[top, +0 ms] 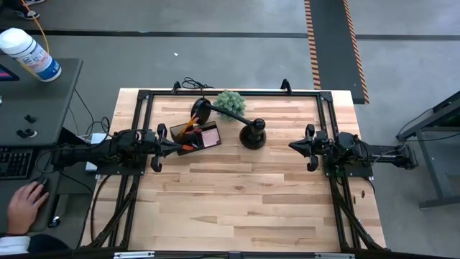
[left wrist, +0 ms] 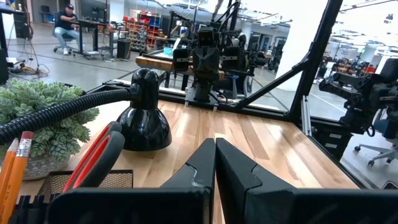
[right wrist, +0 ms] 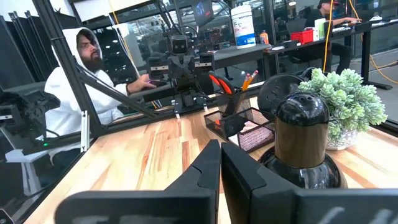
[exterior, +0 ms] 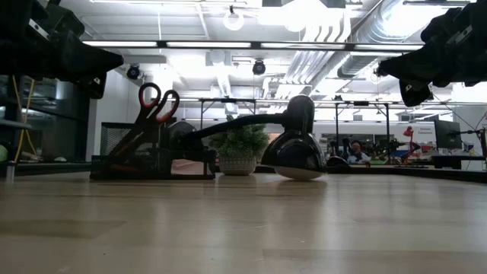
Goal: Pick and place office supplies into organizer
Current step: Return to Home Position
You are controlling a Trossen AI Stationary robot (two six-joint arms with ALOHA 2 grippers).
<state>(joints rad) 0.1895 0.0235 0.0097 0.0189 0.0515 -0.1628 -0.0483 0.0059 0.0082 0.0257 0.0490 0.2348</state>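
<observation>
Several office supplies stand in the dark rectangular desk organizer with mesh walls [top: 195, 137]. It sits on the pale wooden table [top: 244, 208], in the far half and toward the left side. The scissors with orange handles [exterior: 158, 99] rise out of it with the handles up. Two orange-yellow pencils [right wrist: 249, 79] stand beside them. A pink sticky-note pad [top: 210, 134] lies in the part of the organizer nearer to the lamp.

The left gripper [top: 177, 146] hangs above the table just beside the left side of the organizer. Its fingers are pressed together and hold nothing.

Behind the organizer is a green fuzzy plant in a pale pot [top: 231, 103]. To the right of the organizer stands the black desk lamp with a round base [top: 253, 135].

The right gripper [top: 293, 146] is right of the lamp base, well apart from the organizer. Its fingers are also pressed together and empty.

Beyond the left edge of the table, a person's hand [top: 25, 205] rests on a side desk.
</observation>
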